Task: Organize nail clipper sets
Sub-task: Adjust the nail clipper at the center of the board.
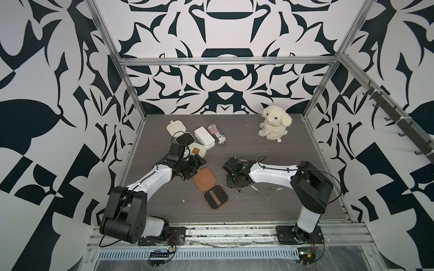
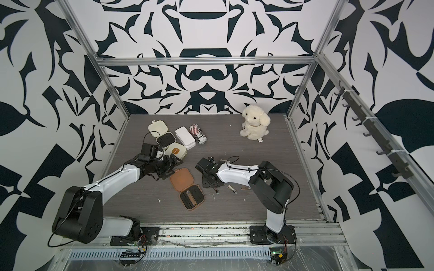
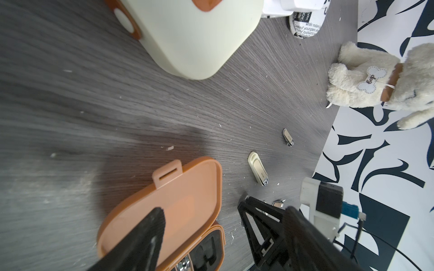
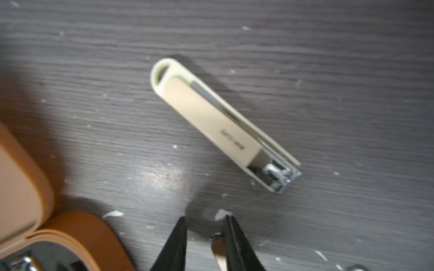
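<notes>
**Right gripper [image 4: 205, 218] partly open, left gripper [image 3: 224, 210] wide open, both empty**

Right gripper low over the grey wood-grain table [image 4: 328, 70], with the 2 black fingertips a little apart. In the gap, close to 1 finger, a slim tan piece with a metal ring end [image 4: 218, 254]; not pinched from both sides, so not held. Near the fingertips, but apart from them, a cream-and-beige metal nail clipper [image 4: 223, 126], flat on the table. Near it, not touching, a smaller metal clipper [image 3: 288, 137].

Left gripper with jaws spread wide, nothing between them, above the lid of the tan-brown rounded-square hinged case [image 1: 204, 179]. Contact between finger and lid: cannot tell. Case open and flat between the 2 arms, with 1 tan-brown, silver-ended clipper [image 1: 212, 194] in its black slotted inside.

At the far left of the table in both top views: an open cream rounded-square case [image 1: 176, 127], just beside it a closed cream case with a tan patch [image 1: 197, 150], then a plain white rectangular box [image 1: 204, 138] and a striped can [image 1: 216, 133] lying on its side. At the far right, well apart, a white plush dog [image 1: 274, 124].
</notes>
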